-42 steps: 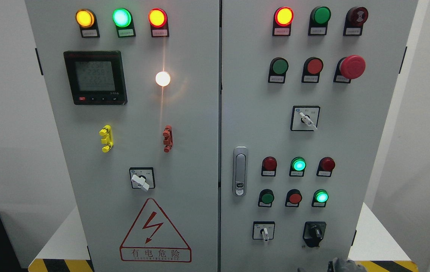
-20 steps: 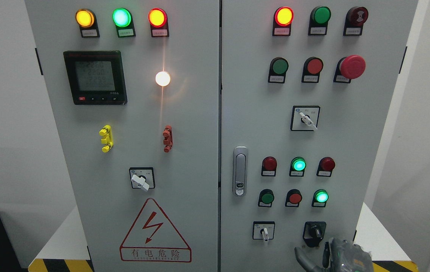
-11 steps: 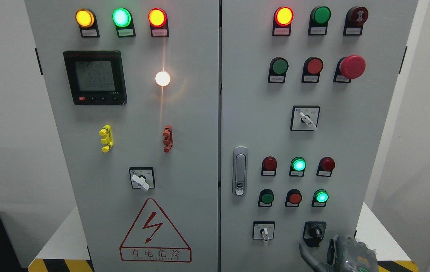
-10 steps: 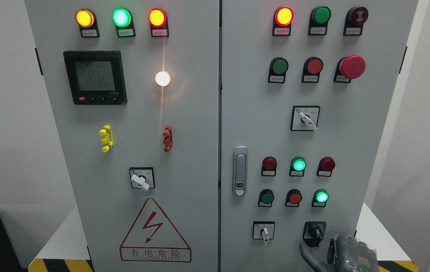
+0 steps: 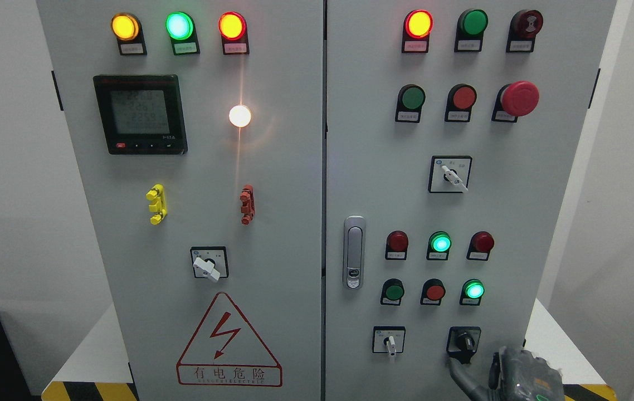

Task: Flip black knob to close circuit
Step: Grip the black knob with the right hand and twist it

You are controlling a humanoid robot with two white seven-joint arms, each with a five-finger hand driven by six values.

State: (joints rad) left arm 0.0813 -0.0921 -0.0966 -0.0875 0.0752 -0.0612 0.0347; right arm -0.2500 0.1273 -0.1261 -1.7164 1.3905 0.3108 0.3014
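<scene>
- Right hand at the frame's lower right, fingers spread, gripping nothing
- One fingertip just below the black knob

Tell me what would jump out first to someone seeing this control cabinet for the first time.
Probably the glaring white lamp on the left door, flaring brighter than the lit yellow, green and red lights above it. Next, the big red mushroom button at the upper right and the red lightning warning triangle low on the left door. At the bottom right corner, the right hand reaches up just under the black knob.
</scene>
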